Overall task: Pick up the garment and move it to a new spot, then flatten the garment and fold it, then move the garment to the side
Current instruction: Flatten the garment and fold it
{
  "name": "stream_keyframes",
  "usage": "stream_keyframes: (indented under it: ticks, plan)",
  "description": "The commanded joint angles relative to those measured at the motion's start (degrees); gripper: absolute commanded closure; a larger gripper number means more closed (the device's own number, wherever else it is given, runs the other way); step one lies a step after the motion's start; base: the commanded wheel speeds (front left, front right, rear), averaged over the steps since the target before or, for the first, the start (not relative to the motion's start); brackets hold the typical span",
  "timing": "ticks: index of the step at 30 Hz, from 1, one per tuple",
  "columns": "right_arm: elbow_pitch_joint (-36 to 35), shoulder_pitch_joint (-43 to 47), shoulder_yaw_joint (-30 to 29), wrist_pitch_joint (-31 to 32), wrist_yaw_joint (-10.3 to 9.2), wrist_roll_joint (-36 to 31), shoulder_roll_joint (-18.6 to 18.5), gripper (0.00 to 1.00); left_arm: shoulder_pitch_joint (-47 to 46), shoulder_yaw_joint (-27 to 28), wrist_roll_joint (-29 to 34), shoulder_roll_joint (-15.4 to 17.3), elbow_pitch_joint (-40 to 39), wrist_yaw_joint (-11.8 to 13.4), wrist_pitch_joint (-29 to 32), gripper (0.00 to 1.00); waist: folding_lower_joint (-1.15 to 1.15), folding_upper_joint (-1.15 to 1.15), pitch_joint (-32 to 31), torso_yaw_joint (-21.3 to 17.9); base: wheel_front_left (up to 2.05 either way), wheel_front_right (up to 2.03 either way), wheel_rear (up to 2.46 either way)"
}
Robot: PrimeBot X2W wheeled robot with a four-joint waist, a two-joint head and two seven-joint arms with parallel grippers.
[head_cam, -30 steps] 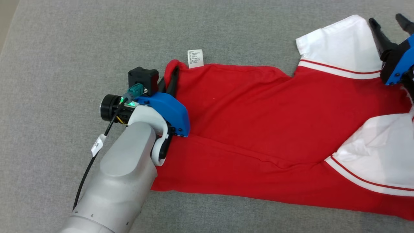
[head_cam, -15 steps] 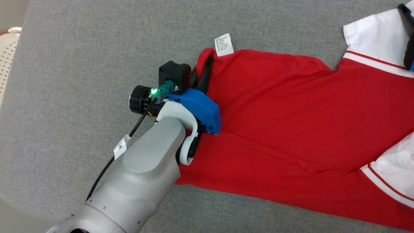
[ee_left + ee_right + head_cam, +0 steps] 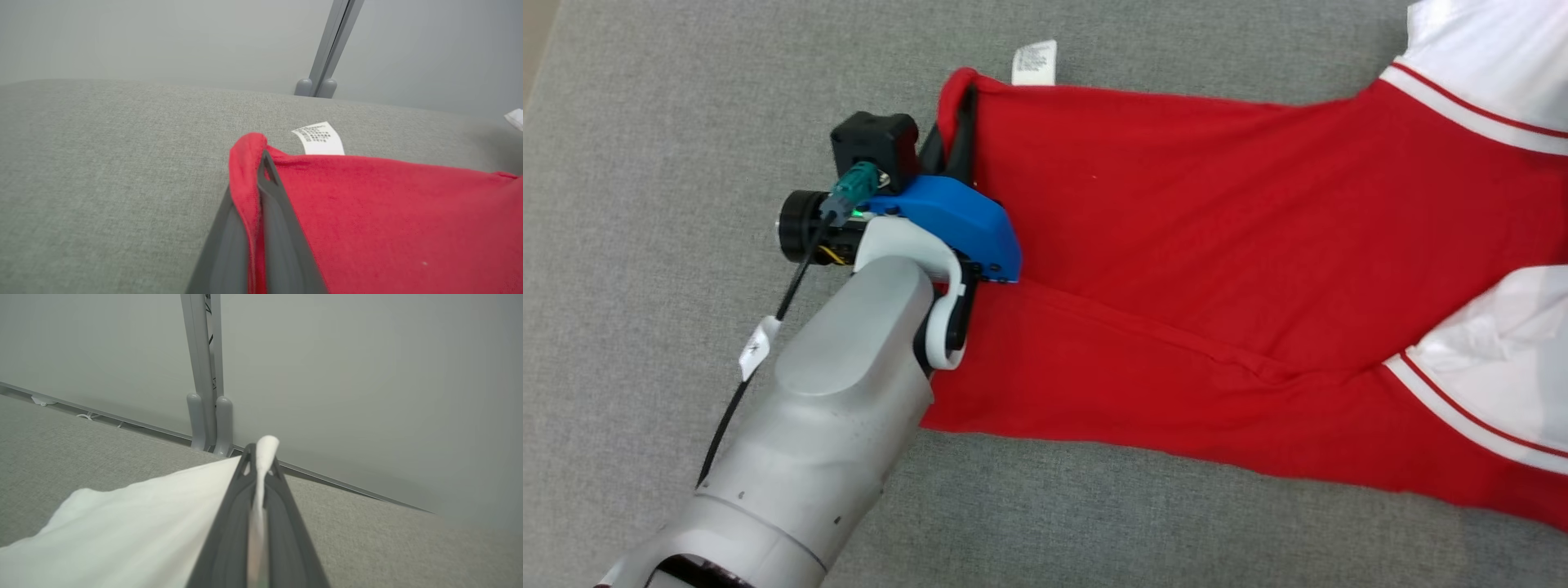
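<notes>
Partly out of frame, garment (image 3: 1176, 245) tight in left gripper (image 3: 257, 167) and right gripper (image 3: 261, 459).

Soft, even, fairly bright light falls from overhead in all three views; shadows are faint, just a thin dark edge under the garment (image 3: 1176, 245) on the grey surface (image 3: 686, 122). The head view is sharp. Both wrist views blur close up: the fingers (image 3: 222, 261) smear at the bottom edge, the label (image 3: 318, 139) stays fairly crisp, the white sleeve (image 3: 143, 522) looks washed out
</notes>
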Motion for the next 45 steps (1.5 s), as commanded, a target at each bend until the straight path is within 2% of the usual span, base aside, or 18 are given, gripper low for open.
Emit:
stream_keyframes:
  ticks: [1,5,10,17,21,25,30,31,32,33,34,35,38,45]
  plan:
    - [-0.11,0.02,-0.54,-0.72,-0.06,0.81,0.31,1.00,0.52,1.41,0.86,1.19,-0.35,0.10,-0.33,1.00,-0.01,-0.01,-1.00,-1.20,0.00,0.00,0.00]
    - [-2.82,2.60,-1.94,-1.44,-0.06,2.87,1.24,1.00,3.07,5.61,3.06,3.00,-1.40,-0.02,-0.30,1.00,-0.01,-0.01,-2.54,-3.47,0.00,0.00,0.00]
    - [-12.10,8.46,-5.97,-1.48,-0.06,5.99,1.28,1.00,7.02,9.63,5.23,4.73,-1.29,-1.05,-0.31,1.00,-0.01,-0.01,-4.82,-6.64,0.00,0.00,0.00]
    - [-25.06,23.00,-10.03,-1.48,-0.05,9.23,1.85,1.00,13.55,13.93,7.60,5.95,-0.59,-3.32,-0.31,1.00,-0.01,-0.01,-9.11,-10.28,0.00,0.00,0.00]
    - [-30.19,32.04,-11.62,-1.49,-0.05,11.01,2.84,1.00,17.82,15.82,8.75,6.40,0.37,-4.44,-0.32,1.00,-0.01,-0.01,-11.64,-11.45,0.00,0.00,0.00]
    - [-31.66,39.82,-12.01,-1.49,-0.05,12.33,4.45,1.00,21.62,17.35,9.70,6.06,1.28,-5.48,-0.32,1.00,-0.01,-0.01,-13.60,-12.01,0.00,0.00,0.00]
    - [-28.64,44.23,-11.85,-1.49,-0.05,13.00,7.00,1.00,25.20,18.73,10.83,4.63,2.59,-6.58,-0.32,1.00,-0.01,-0.01,-14.97,-11.89,0.00,0.00,0.00]
    - [-27.77,44.50,-11.91,-1.49,-0.05,12.93,7.38,1.00,25.66,19.02,11.11,4.23,2.77,-6.85,-0.31,0.89,-0.01,-0.01,-15.17,-11.72,0.00,0.00,0.00]
    - [-26.92,44.58,-11.78,-1.49,-0.05,12.67,7.81,1.00,26.01,19.47,11.36,3.86,2.63,-6.77,-0.32,0.56,-0.01,-0.01,-15.30,-11.53,0.00,0.00,0.00]
    - [-26.22,44.43,-11.87,-1.50,-0.04,12.66,8.28,0.76,26.55,19.91,11.78,3.54,2.40,-6.51,-0.31,0.02,-0.01,-0.01,-15.43,-11.34,0.00,0.00,0.00]
    - [-25.52,44.19,-12.37,-1.49,-0.04,12.70,8.57,0.56,27.20,20.27,12.34,3.08,2.21,-6.45,-0.31,0.00,-0.01,-0.01,-15.63,-11.02,0.00,0.00,0.00]
    - [-25.07,43.92,-12.34,-1.50,-0.04,12.21,8.78,0.00,27.76,20.95,12.78,2.77,1.83,-6.09,-0.31,0.00,-0.01,-0.01,-15.82,-10.78,0.00,0.00,0.00]
    - [-23.40,43.05,-13.52,-1.50,-0.04,11.26,9.29,0.00,29.79,22.86,15.23,1.84,-0.59,-4.32,-0.31,0.00,-0.01,-0.01,-16.54,-9.78,0.00,0.00,0.00]
    - [-18.47,42.74,-16.91,-1.49,-0.04,8.74,10.24,0.00,35.10,25.96,18.92,0.10,-6.26,-2.94,-0.32,0.00,-0.01,-0.01,-17.99,-6.51,0.00,0.00,0.00]
